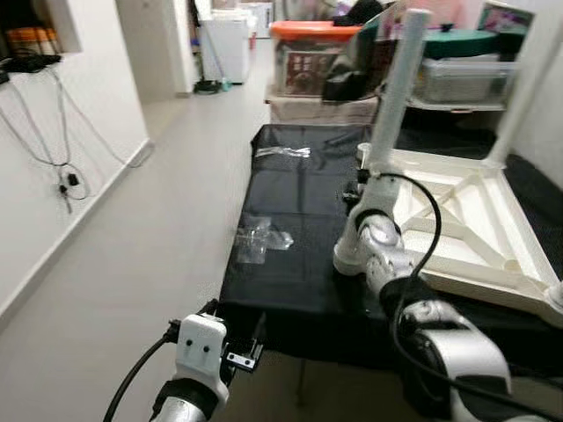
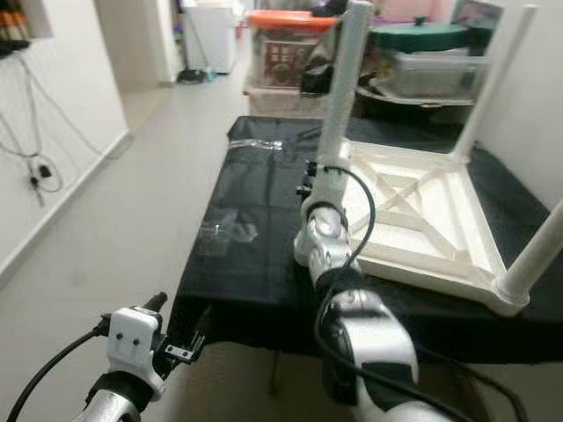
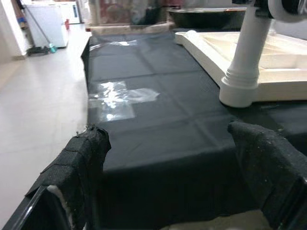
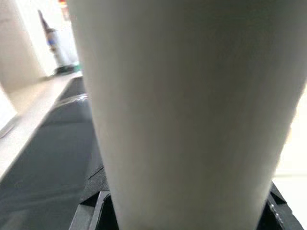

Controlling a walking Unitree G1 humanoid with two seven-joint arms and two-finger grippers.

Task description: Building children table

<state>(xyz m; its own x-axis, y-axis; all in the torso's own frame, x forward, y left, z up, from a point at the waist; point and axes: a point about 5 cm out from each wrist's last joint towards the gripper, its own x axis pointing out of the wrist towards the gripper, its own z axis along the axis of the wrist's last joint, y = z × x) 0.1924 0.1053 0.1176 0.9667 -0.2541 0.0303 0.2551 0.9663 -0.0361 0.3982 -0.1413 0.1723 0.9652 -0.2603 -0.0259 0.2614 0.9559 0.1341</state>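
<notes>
White table leg [image 4: 192, 110] between right gripper [image 1: 362, 186] fingers, close-up.

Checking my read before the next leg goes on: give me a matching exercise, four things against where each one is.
Things:
1. right pincer
2. left pincer
3. clear tape strips
4. white tabletop

Places:
A. flat on the black cloth
B. upside down, legs up
C. at a white leg
D. by the cloth's near edge

Pairs: 1-C, 2-D, 3-A, 4-B
</notes>
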